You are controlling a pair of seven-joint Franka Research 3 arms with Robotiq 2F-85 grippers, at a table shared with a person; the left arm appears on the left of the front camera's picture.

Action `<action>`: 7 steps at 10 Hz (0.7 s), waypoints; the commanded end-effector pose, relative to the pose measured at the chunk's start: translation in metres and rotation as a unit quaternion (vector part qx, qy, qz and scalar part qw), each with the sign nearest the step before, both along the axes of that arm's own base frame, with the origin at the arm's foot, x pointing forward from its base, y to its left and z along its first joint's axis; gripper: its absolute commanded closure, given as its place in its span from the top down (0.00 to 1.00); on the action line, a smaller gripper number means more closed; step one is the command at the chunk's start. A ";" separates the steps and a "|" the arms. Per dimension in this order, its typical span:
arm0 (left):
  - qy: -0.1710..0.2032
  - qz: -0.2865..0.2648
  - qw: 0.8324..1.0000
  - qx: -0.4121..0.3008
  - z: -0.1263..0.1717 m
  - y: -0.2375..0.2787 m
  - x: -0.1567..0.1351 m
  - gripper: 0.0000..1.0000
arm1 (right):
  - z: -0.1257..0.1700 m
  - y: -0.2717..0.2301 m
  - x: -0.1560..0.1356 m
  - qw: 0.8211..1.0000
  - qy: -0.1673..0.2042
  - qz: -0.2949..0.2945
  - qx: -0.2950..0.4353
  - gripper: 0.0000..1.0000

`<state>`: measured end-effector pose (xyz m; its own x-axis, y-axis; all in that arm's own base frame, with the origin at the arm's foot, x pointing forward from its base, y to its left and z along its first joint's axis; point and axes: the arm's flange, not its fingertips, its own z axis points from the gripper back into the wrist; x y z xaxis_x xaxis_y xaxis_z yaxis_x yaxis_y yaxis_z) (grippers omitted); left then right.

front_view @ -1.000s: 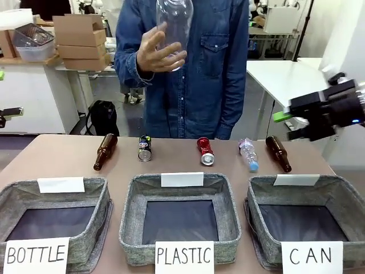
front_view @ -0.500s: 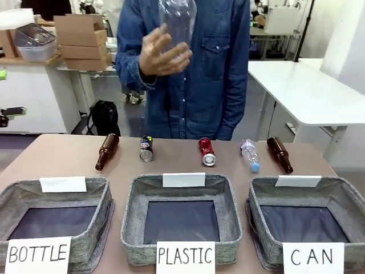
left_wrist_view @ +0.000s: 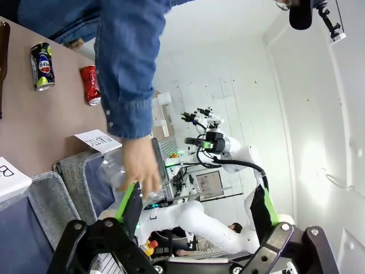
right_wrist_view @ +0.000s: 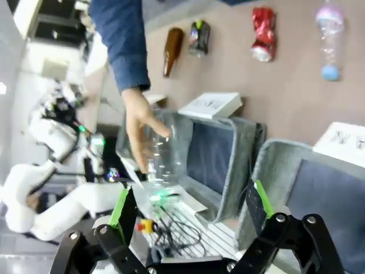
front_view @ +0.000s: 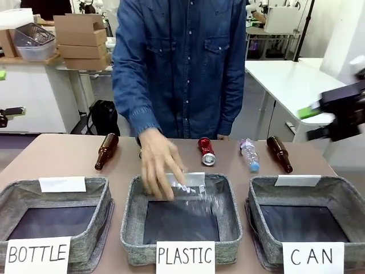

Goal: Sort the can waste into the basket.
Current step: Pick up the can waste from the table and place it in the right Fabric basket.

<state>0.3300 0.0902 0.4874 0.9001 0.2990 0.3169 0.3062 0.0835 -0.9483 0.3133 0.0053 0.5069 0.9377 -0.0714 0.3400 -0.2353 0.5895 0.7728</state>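
The red can [front_view: 206, 151] lies at the far side of the table; in the front view the person's hand [front_view: 158, 167] covers the dark can. Both show in the left wrist view, dark can [left_wrist_view: 42, 67] and red can [left_wrist_view: 90, 85], and in the right wrist view, red can [right_wrist_view: 263, 33] and dark can [right_wrist_view: 198, 30]. The grey basket signed CAN [front_view: 259, 201] stands at front right, clear of my right gripper [right_wrist_view: 191, 208], which is open and holds nothing. The right gripper [front_view: 315, 123] hovers blurred at the right edge. My left gripper [left_wrist_view: 197, 208] is open in the air.
The person's hand holds a clear plastic bottle [front_view: 191, 197] low in the middle PLASTIC bin [front_view: 132, 197]. A BOTTLE bin [front_view: 102, 197] stands at front left. Brown bottles [front_view: 106, 151] [front_view: 279, 153] and a small clear bottle [front_view: 249, 154] lie beside the cans.
The person's hand came down from chest height with the clear bottle into the PLASTIC bin. My right gripper left the front view, then came back in at the right edge.
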 end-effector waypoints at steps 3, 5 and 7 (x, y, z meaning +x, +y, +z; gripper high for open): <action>-0.006 0.001 1.000 0.000 0.003 -0.001 -0.001 1.00 | 0.019 -0.084 -0.045 0.996 -0.034 -0.042 0.064 1.00; -0.006 0.001 1.000 0.000 0.003 -0.001 -0.001 1.00 | 0.027 -0.140 -0.109 0.990 -0.054 -0.067 0.114 1.00; -0.006 0.001 1.000 0.000 0.003 -0.001 -0.001 1.00 | 0.023 -0.146 -0.121 0.984 -0.078 -0.122 0.103 1.00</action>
<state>0.3292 0.0904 0.4884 0.8987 0.2999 0.3200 0.3088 0.0851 -0.9473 0.1854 -0.1594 0.5422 0.8268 -0.3622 0.4303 -0.2499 0.4488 0.8580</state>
